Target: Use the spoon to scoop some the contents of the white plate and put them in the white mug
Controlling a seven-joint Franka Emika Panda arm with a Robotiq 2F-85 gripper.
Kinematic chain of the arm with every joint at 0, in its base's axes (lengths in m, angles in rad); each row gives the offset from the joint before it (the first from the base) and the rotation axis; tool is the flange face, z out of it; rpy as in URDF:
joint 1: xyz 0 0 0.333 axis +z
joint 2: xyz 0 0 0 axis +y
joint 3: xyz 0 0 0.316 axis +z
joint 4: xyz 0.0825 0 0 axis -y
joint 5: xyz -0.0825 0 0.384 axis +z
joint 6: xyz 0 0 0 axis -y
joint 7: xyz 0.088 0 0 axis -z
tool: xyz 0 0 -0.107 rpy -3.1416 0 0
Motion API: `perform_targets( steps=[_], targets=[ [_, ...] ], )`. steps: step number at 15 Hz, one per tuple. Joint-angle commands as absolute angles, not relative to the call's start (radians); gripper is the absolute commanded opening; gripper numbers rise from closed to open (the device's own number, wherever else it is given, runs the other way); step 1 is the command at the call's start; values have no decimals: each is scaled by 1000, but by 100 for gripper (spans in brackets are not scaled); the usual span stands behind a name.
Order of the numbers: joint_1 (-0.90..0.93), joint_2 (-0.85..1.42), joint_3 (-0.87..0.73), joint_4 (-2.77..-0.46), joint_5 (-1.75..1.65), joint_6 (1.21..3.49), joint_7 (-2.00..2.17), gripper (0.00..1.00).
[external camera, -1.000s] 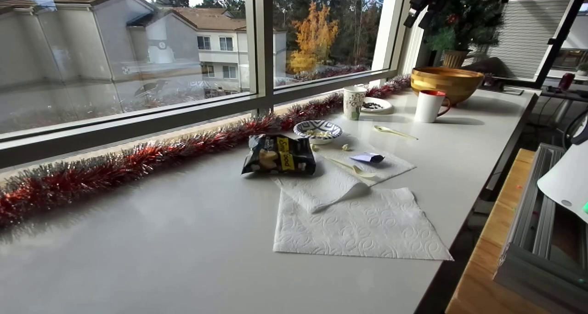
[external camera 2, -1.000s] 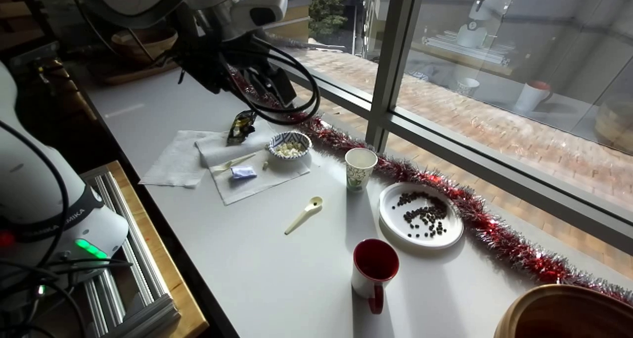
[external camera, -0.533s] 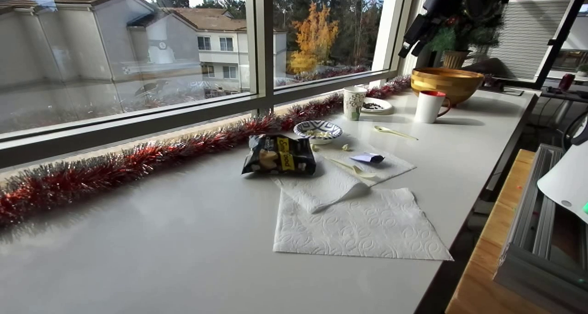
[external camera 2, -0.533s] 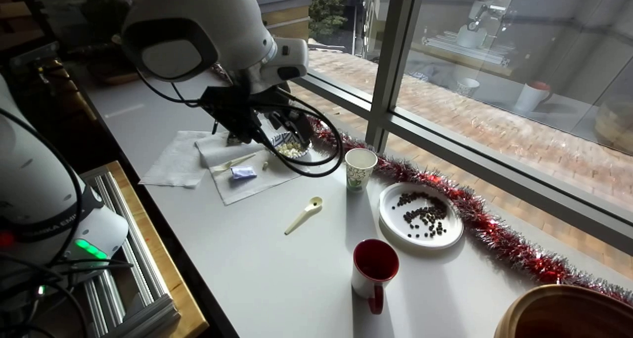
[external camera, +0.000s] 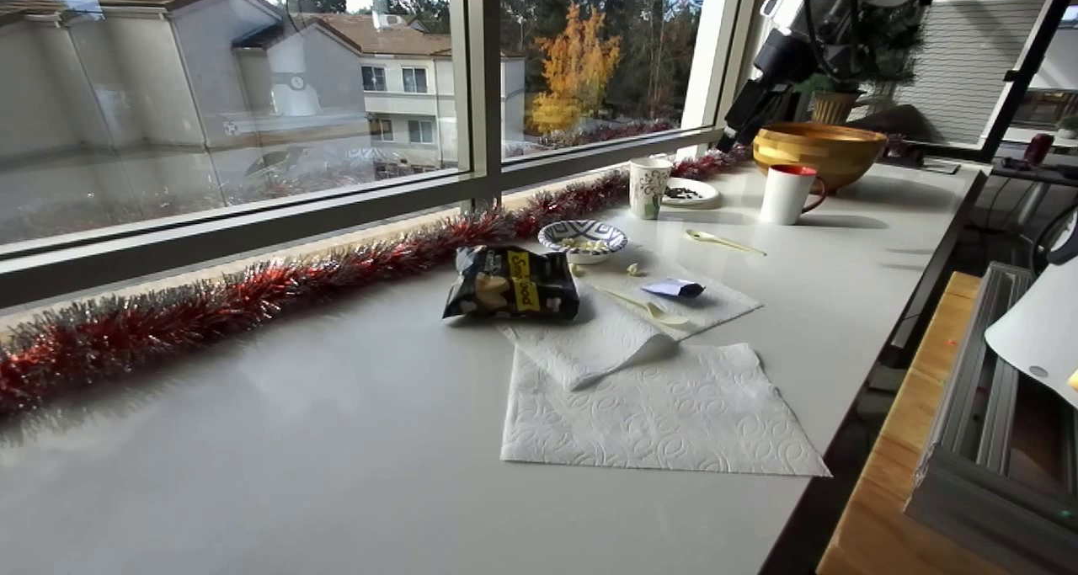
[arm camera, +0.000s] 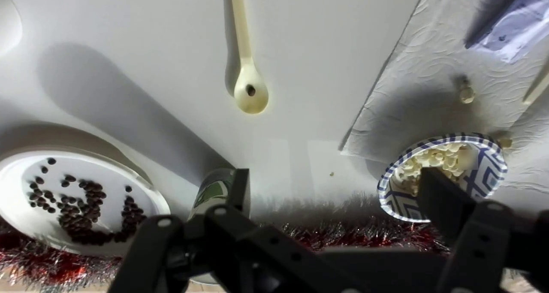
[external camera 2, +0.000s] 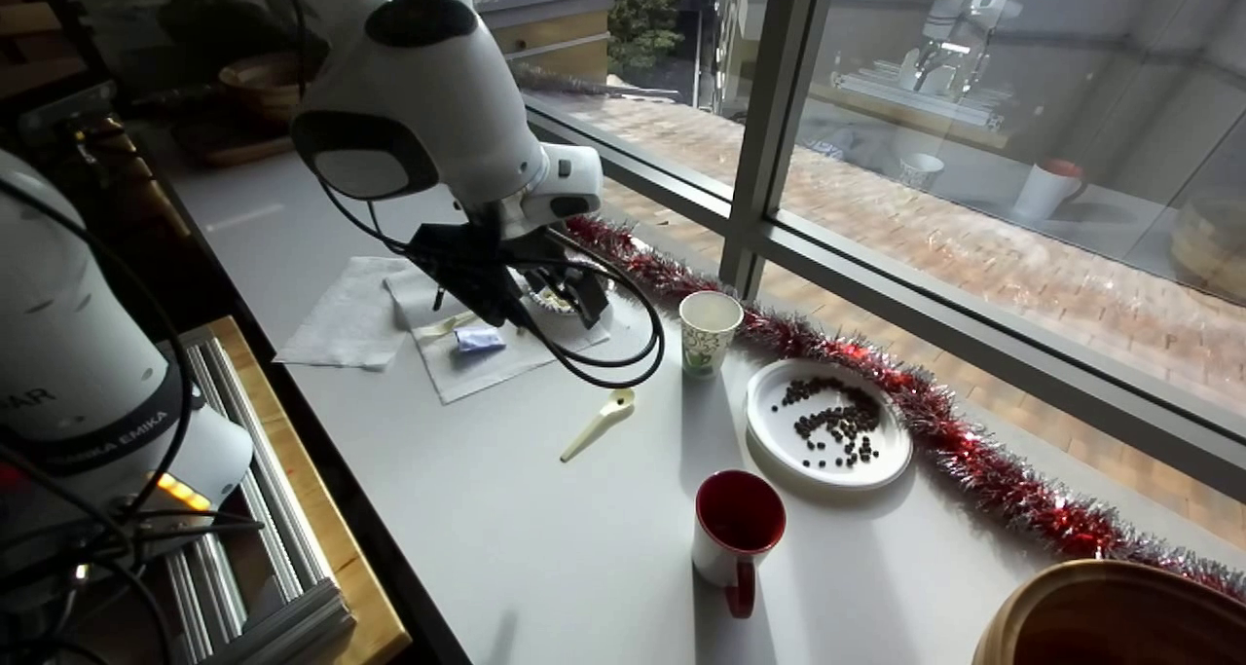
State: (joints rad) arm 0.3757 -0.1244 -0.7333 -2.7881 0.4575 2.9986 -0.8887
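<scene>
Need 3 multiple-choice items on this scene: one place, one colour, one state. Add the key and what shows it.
1. Where does the spoon with a dark bit in it lie?
A. On the paper towel
B. Directly on the tabletop
C. Inside the patterned bowl

2. What colour is the inside of the mug?
A. Blue
B. White
C. Red

3. What is the state of the gripper?
A. Open, holding nothing
B. Shut, holding nothing
C. Shut on the spoon

Key:
1. B, as all three views show the spoon lying on the tabletop itself.
2. C, as both exterior views show red inside the white wall.
3. A, as the wrist view shows the fingers wide apart with nothing gripped between them.
</scene>
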Motion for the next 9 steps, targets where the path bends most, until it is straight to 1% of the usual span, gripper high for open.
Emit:
perform_targets(
  steps=[1, 3, 4, 9],
  targets=[
    [438, -54, -781, -2787, 690, 3037, -1074, 100],
    [447, -31, -789, -2786, 835, 3063, -1206, 100],
    [421, -60, -772, -2785, 721, 3026, -1097, 100],
    [421, -49, -772, -2779, 737, 3029, -1112, 100]
  ],
)
